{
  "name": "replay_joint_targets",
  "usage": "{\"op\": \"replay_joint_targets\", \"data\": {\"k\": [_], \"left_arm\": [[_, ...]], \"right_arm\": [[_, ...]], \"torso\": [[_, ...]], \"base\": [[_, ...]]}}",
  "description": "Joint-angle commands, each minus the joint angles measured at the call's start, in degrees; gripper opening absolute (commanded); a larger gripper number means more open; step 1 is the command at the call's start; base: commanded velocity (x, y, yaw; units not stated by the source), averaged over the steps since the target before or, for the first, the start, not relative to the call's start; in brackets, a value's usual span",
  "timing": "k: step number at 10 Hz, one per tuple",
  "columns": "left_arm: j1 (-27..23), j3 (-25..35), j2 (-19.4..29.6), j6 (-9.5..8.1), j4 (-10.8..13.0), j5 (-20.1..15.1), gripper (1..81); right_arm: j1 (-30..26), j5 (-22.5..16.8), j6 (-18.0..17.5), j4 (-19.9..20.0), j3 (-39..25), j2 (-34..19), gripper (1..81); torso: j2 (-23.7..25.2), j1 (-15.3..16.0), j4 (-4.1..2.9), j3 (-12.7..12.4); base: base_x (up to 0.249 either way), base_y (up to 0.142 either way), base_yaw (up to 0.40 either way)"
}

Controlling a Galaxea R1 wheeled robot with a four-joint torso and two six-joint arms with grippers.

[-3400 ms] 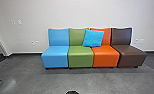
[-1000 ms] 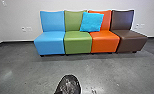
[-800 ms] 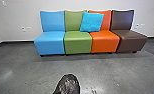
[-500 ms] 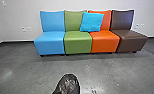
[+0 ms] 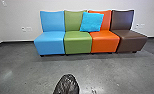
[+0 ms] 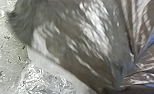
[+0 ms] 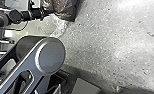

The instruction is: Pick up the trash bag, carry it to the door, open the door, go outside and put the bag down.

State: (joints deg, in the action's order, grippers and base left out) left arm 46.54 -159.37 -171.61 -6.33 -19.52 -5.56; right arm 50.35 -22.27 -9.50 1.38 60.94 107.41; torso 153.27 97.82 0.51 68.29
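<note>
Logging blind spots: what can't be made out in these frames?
Trash bag, near part: head view, cut off by the bottom edge.
Its contents: left wrist view, hidden by the bag's dark film.
Green backrest and orange backrest, partly: head view, behind turquoise cushion.
Wall plates, type: head view, too small.

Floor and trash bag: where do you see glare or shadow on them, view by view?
Head view: a pale sheen on the floor at the left, soft shadow under the chairs; left wrist view: bright white streaks over the bag; right wrist view: part of the floor washed pale, darker near the grey joint.
</note>
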Motion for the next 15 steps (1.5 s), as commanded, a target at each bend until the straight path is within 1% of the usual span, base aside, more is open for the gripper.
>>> {"op": "replay_joint_targets", "data": {"k": [1, 3, 4, 5, 6, 11, 12, 13, 14, 15], "left_arm": [[-6.77, -0.16, 0.47, 0.00, -0.17, -3.76, 1.0], [-6.77, -0.16, 0.56, 0.00, -0.08, -4.28, 1.0], [-6.33, -0.16, 0.56, 0.00, -0.17, -5.59, 1.0], [-5.37, -0.16, 0.47, 0.00, -0.17, -5.69, 1.0], [-4.84, -0.24, 0.30, 0.00, -0.17, -5.08, 1.0], [-4.57, -0.42, 0.47, -0.09, -0.61, -5.43, 1.0], [-4.57, -0.33, 0.65, -0.18, -0.96, -5.60, 1.0], [-4.57, -0.16, 0.74, -0.26, -1.05, -5.78, 1.0], [-4.57, -0.16, 0.74, -0.35, -1.14, -7.15, 1.0], [-4.57, -0.16, 0.91, -0.35, -1.14, -9.98, 1.0]], "right_arm": [[-4.06, -2.69, 0.00, 0.73, -2.06, -2.52, 81.1], [-4.06, -2.69, 0.00, 0.82, -1.89, -2.00, 81.1], [-4.06, -2.69, 0.00, 0.82, -1.71, -1.91, 81.1], [-4.06, -2.69, 0.00, 0.82, -1.63, -1.73, 81.1], [-4.06, -2.69, 0.00, 0.82, -1.45, -1.56, 81.1], [-3.89, -2.69, 0.00, 0.82, -0.75, -0.77, 81.1], [-3.89, -2.69, 0.00, 0.82, -0.48, -0.50, 81.1], [-3.88, -2.69, 0.00, 0.82, -0.40, -0.24, 81.1], [-3.89, -2.69, 0.00, 0.82, -0.31, 0.11, 81.1], [-3.63, -2.69, 0.00, 0.82, 0.04, 0.46, 81.1]], "torso": [[0.00, 0.00, 0.00, 0.00], [0.00, 0.00, 0.00, 0.00], [0.00, 0.00, 0.00, 0.00], [0.00, 0.00, 0.00, 0.00], [0.00, 0.00, 0.00, 0.00], [0.02, 0.00, 0.00, 0.00], [-5.71, -3.69, 0.00, 0.00], [-5.73, -3.71, 0.00, 0.00], [-6.12, -3.93, 0.00, 0.00], [-7.30, -4.67, 0.00, 0.00]], "base": [[0.000, 0.000, 0.000], [0.000, 0.000, 0.000], [0.000, 0.000, 0.000], [0.000, 0.000, 0.000], [0.000, 0.000, 0.000], [0.000, 0.000, 0.000], [0.000, 0.000, 0.000], [0.000, 0.000, 0.000], [0.000, 0.000, 0.000], [0.000, 0.000, 0.000]]}}
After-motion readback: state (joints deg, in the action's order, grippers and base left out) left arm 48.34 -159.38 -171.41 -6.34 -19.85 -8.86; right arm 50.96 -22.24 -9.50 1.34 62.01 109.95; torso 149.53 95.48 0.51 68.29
